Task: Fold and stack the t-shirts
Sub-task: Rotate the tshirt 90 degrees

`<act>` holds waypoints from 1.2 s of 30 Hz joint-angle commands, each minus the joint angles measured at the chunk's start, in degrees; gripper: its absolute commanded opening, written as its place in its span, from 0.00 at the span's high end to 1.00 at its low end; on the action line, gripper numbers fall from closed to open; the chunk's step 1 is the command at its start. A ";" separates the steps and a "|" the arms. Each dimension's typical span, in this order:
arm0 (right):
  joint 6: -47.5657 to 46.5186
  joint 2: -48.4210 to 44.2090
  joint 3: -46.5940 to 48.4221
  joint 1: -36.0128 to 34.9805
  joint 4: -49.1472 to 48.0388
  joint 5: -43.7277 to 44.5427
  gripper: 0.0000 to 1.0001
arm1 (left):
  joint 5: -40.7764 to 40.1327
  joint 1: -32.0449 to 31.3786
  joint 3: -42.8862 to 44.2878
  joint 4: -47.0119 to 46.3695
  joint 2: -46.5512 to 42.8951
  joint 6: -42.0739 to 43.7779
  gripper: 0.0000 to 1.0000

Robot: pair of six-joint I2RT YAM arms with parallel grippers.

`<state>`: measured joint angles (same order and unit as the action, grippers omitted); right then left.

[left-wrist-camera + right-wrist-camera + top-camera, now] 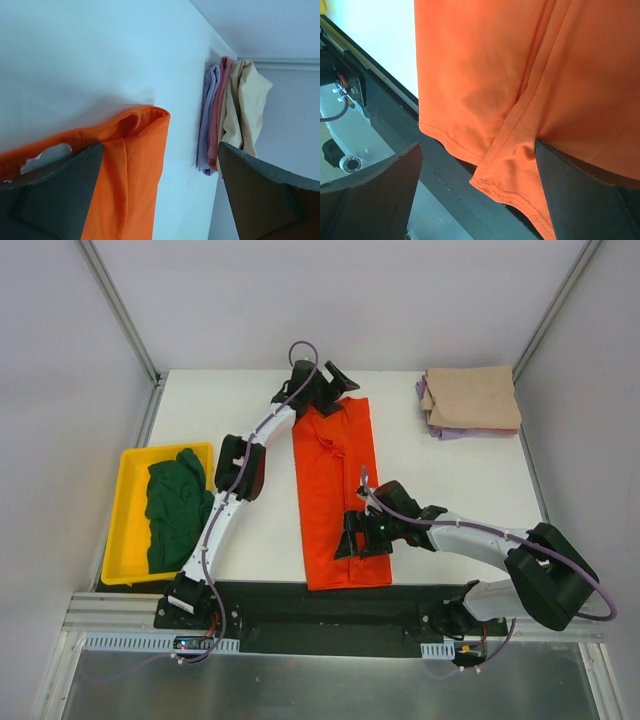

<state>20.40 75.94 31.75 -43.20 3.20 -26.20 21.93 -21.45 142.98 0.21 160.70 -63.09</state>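
The orange-red t-shirt (338, 490) lies as a long narrow strip down the middle of the table. My left gripper (325, 390) is open at its far end, and its wrist view shows the folded orange corner (135, 150) between the fingers (65, 190). My right gripper (365, 540) is open over the near end, where the orange hem (515, 170) hangs past the table's front edge. A dark green t-shirt (178, 505) is bunched in the yellow tray. The tan t-shirt (472, 397) lies folded on top of the pale purple one (445, 432) at the back right.
The yellow tray (125, 510) stands at the left edge beside my left arm. The stack at the back right (247, 105) has a pinkish layer (218, 110) between tan and purple (210, 115). A black strip (300, 605) runs along the near edge.
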 commanded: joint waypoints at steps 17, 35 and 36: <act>-1.14 -2.10 9.91 -1.89 5.66 13.18 0.04 | -8.58 -4.03 3.10 -11.11 -7.57 10.69 0.01; -1.43 -26.81 2.19 -0.92 27.21 19.00 0.04 | -6.64 -13.34 -84.83 5.68 -84.47 22.76 0.01; -0.55 -26.99 1.40 -0.83 27.38 17.16 0.04 | -6.12 -14.48 -90.28 6.73 -87.63 22.05 0.01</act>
<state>16.23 50.37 35.99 -44.64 24.97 -7.29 17.39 -33.76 71.33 -1.04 77.58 -38.70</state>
